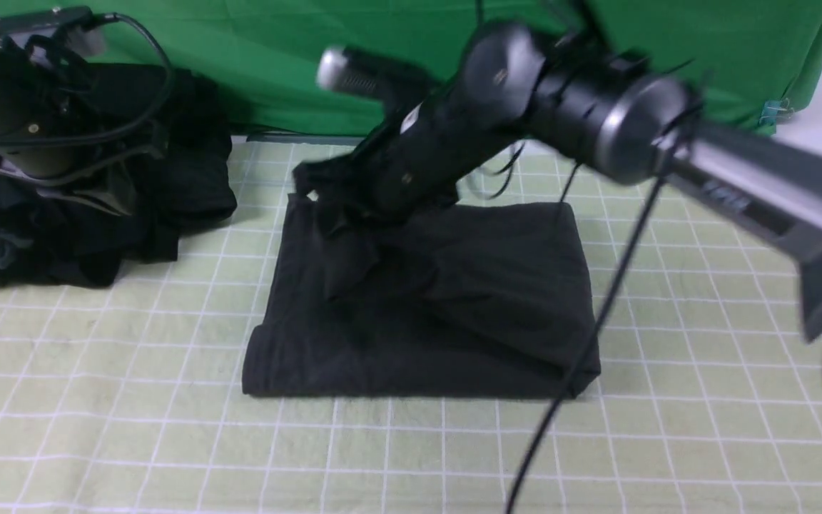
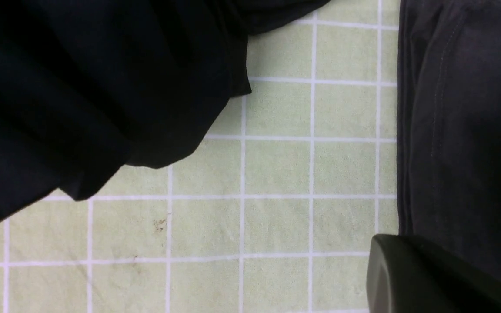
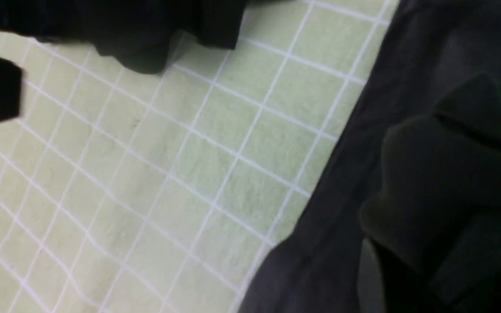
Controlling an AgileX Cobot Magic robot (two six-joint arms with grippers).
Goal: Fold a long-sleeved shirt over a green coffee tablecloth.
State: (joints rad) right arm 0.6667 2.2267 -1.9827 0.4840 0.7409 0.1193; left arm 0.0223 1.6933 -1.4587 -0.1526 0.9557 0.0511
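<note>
The long-sleeved shirt [image 1: 454, 307] lies folded into a dark charcoal rectangle in the middle of the green coffee tablecloth [image 1: 97, 371]. My right arm reaches across it from the right. My right gripper [image 1: 336, 207] is at the shirt's far left corner, shut on a raised fold of the fabric. In the right wrist view the shirt [image 3: 320, 243] drapes over the jaws, and only a sliver of one finger [image 3: 367, 278] shows. My left arm [image 1: 11, 107] hangs at the far left. In the left wrist view, one finger [image 2: 411, 278] shows beside the shirt's edge [image 2: 463, 130], with nothing held.
A bundle of black garments [image 1: 133, 214] lies on the cloth at the far left, under the left arm. A plain green backdrop [image 1: 275, 64] hangs behind the table. A black cable [image 1: 596, 321] dangles from the right arm across the shirt's right side.
</note>
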